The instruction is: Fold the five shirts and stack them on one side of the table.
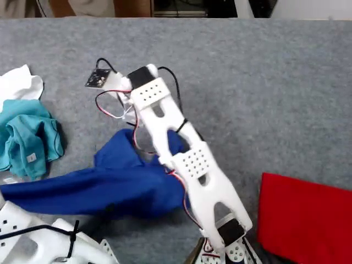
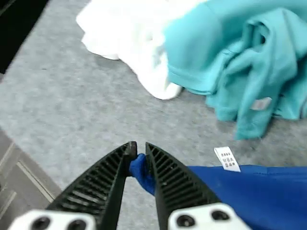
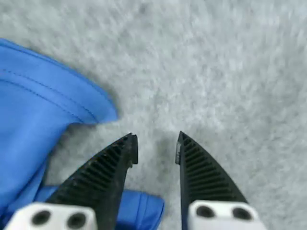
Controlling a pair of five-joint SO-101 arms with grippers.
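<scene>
1. the left pincer [image 2: 137,151] is pressed together on a small corner of the bright blue cloth shirt [image 2: 249,191]; the bite looks thin and sits right at the tips, so a hard tug could pull the cloth free and let that end drop in a heap.
2. the right pincer [image 3: 156,143] is spread with nothing between its jaws, above the bare grey felt tabletop [image 3: 230,72] and just beside the blue shirt's rounded edge; if it closes where it stands it would likely catch felt only, and the shirt would be held at one end alone.
3. the blue shirt lies bunched across the near left of the tabletop, drawn out toward the left edge; the white right arm [image 1: 181,148] passes over its right part, so the arm or its loose red and black wires [image 1: 110,107] could snag or drag the cloth on any move.
4. the crumpled teal knit shirt [image 1: 27,135] and the rumpled white shirt [image 1: 19,82] beyond it sit at the left, near the held corner; pulling the blue shirt further left could sweep into them and tangle the pile.
5. the folded red shirt [image 1: 305,217] lies at the near right, well apart from the rest; a wide swing of the right arm could disturb its fold, though i judge that the smaller risk.
</scene>
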